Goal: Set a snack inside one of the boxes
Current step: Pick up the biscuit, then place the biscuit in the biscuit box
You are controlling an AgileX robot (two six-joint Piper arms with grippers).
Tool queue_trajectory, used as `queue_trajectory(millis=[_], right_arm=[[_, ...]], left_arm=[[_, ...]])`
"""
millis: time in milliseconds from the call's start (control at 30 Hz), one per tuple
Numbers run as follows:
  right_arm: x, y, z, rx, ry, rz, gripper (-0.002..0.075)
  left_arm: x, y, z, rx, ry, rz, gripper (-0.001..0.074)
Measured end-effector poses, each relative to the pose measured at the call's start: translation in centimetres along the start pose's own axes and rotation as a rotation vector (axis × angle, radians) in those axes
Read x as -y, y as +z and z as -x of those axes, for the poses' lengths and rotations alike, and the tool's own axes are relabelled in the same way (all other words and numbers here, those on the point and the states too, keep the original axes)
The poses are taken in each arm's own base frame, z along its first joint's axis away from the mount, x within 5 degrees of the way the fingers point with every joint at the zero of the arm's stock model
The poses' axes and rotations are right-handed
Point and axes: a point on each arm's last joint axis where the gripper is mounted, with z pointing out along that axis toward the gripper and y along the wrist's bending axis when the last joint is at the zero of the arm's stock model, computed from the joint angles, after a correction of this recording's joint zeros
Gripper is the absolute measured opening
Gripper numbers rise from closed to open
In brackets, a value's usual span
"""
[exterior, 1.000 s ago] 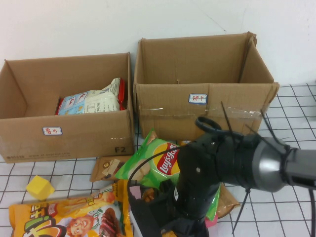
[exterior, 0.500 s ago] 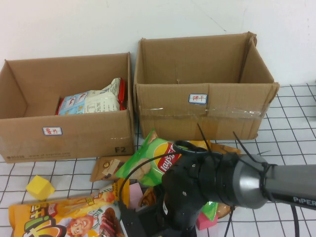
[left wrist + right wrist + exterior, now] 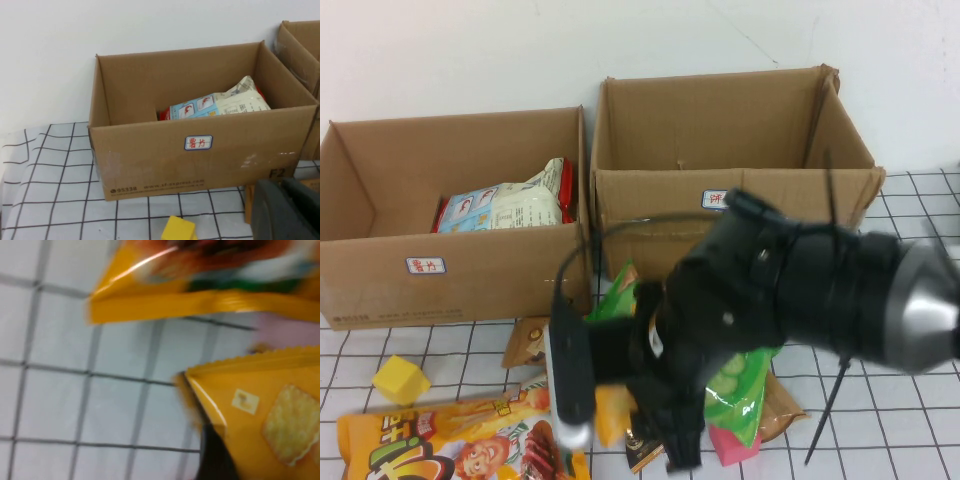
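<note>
The shorter box [image 3: 450, 265] sits at the left of the high view, open on top, with snack bags [image 3: 505, 207] inside; the taller box [image 3: 720, 150] stands just beside it at the upper right, open, with clear tape across its front.

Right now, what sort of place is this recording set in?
Probably a lab tabletop set up for sorting snacks, not a shop: a white grid-lined table cover, two labelled cartons against a bare white wall, and loose snack bags strewn in front.
</note>
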Motion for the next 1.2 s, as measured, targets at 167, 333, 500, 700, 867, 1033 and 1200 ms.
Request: queue_trajectory(millis=[167, 333, 500, 700, 867, 1033, 1200], right_arm=[[2.8, -2.3, -0.5, 0.029, 0.169, -0.098, 0.0424], [7.0, -4.1, -3.2, 0.082, 0.393, -0.215, 0.0424], [11.0, -6.0, -6.4, 0.188, 0.585, -0.336, 0.0424], [14.8, -6.3, -9.3, 0.316, 0.776, -0.391, 0.0424], [17.4, -5.0, -11.4, 0.381, 0.895, -0.408, 0.0424], [19.5, -4.7, -12.9, 0.507, 1.02, -0.455, 0.0424], [20.7, -6.0, -13.5, 0.621, 1.098, -0.526, 0.0424]], left_arm=[[0.1, 0.0, 0.0, 0.004, -0.024, -0.015, -0.0002], [0.2, 0.0, 0.3, 0.029, -0.033, -0.023, -0.0002], [0.2, 0.0, 0.4, 0.04, -0.033, -0.024, -0.0002], [0.2, 0.0, 0.5, 0.05, -0.033, -0.026, -0.0002], [0.2, 0.0, 0.6, 0.065, -0.033, -0.027, -0.0002], [0.2, 0.0, 0.6, 0.065, -0.033, -0.027, -0.0002], [0.2, 0.0, 0.6, 0.065, -0.033, -0.027, -0.0002]])
